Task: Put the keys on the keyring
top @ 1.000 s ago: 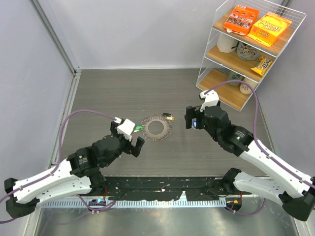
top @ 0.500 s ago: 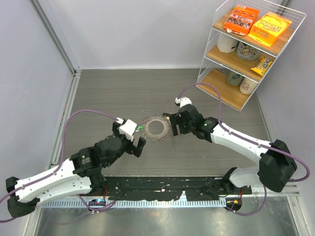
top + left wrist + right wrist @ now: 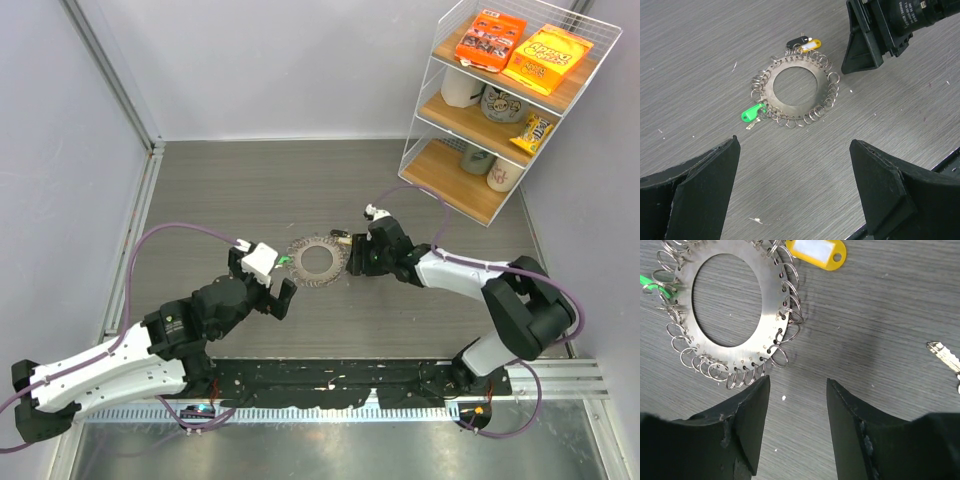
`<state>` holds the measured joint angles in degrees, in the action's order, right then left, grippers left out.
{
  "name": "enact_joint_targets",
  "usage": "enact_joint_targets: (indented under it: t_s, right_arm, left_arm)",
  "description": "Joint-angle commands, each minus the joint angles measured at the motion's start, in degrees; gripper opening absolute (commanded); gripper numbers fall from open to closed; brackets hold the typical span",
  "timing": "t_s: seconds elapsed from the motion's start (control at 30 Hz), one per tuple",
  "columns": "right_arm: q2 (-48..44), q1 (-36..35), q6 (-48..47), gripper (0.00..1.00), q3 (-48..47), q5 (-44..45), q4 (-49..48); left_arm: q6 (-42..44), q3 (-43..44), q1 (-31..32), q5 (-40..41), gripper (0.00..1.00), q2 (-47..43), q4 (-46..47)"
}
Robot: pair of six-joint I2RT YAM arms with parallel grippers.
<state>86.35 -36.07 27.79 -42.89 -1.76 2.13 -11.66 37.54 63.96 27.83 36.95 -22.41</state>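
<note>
Presently the keyring (image 3: 301,266) (image 3: 769,93), a flat silvery metal disc with a large round hole and a rim fringed with small wire loops, lies flat on the grey wood-grain surface (image 3: 240,190) between the two arms.

A green-tagged key (image 3: 752,114) touches the loops on the side of the disc towards the left arm; whether it is threaded on cannot be told. A yellow-tagged key (image 3: 810,46) and a black-tagged key (image 3: 796,43) lie side by side just at the far rim; whether they are attached cannot be told either. A blue-tagged key (image 3: 944,355) lies alone on the surface, apart from the disc, at the right edge of the right wrist view.

Left gripper (image 3: 264,286) (image 3: 795,144): jaws spread wide with nothing between them, held on the near side of the keyring and clear of it.

Right gripper (image 3: 355,256) (image 3: 798,383): jaws partly spread, only bare surface between them. Its fingertips sit just beside the rim, on the side away from the green tag. Contact with the loops cannot be confirmed.

A white wire shelf rack (image 3: 468,192) carrying orange boxes (image 3: 545,58) stands at the far right corner.
</note>
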Motion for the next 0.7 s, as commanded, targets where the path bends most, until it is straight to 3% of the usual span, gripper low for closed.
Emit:
enact_joint_targets:
  t_s: [0.0,0.47,0.67]
  right_arm:
    - [1.89,0.48,3.41,0.55,0.53,-3.25,-8.19]
    - [8.49,1.18,4.73,0.50,1.58,-6.77,-14.08]
    - [8.93,1.36,5.52,0.40,3.34,-7.64,-15.84]
  left_arm:
    - [-0.56,0.61,-0.07,0.03,0.99,-0.83,2.38]
    - [-0.56,1.05,-0.07,0.03,0.99,-0.03,1.85]
    - [-0.56,1.22,0.02,0.11,0.99,0.23,1.67]
